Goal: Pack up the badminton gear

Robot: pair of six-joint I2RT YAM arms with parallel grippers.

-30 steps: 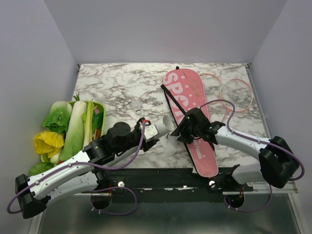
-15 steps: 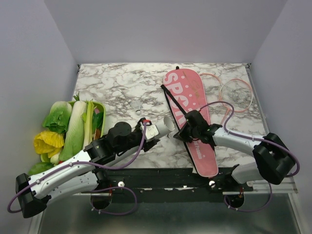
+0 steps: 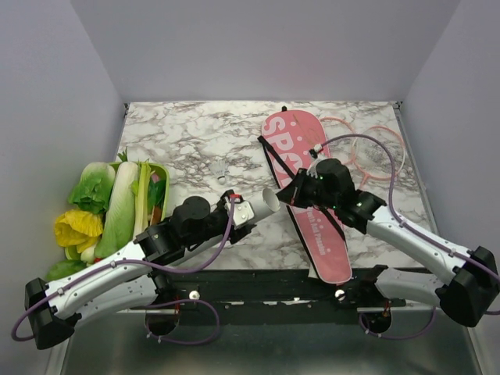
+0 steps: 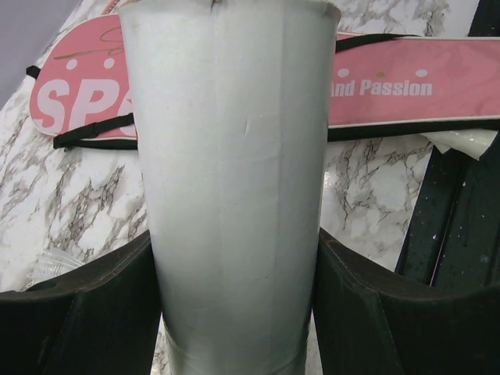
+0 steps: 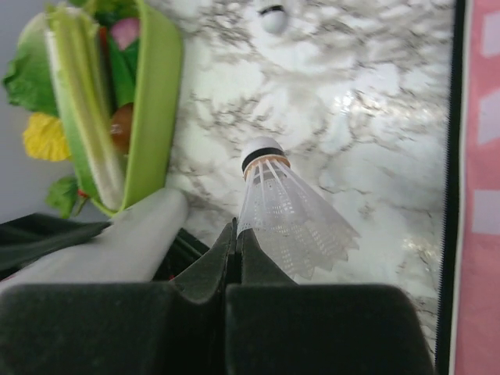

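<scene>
Near the middle of the white-and-grey marble tabletop [image 3: 195,129], a white cylindrical tube [image 3: 264,205] is held tilted, its open mouth turned towards the right arm. It is clamped between the two black fingers [image 4: 78,312] of the left gripper [image 3: 244,212], which are pressed against its lower sides. Just beside the tube's mouth, and not inside it, a small white feathered shuttlecock [image 5: 285,207] is pinched by the edge of its skirt in the closed fingers of the right gripper [image 5: 237,234]. Its cork tip, ringed with a black band, is pointed away from the wrist. Beneath and behind the right gripper a long pink racket-shaped cover [image 3: 293,137] is laid flat on the marble. White letters "SPO" can be read on its wide end from above. From the left wrist, "SP" and the smaller words "and Passion" are seen. A black strap [image 4: 94,133] is stretched diagonally across the cover. A second small white shuttlecock [image 3: 221,169] is left lying on the marble, well apart from both grippers. Two thin pink-framed rackets [image 3: 378,152] are laid overlapping at the far right, beside the cover. At the left edge a green tray of leafy vegetables [image 3: 160,183] is set.
</scene>
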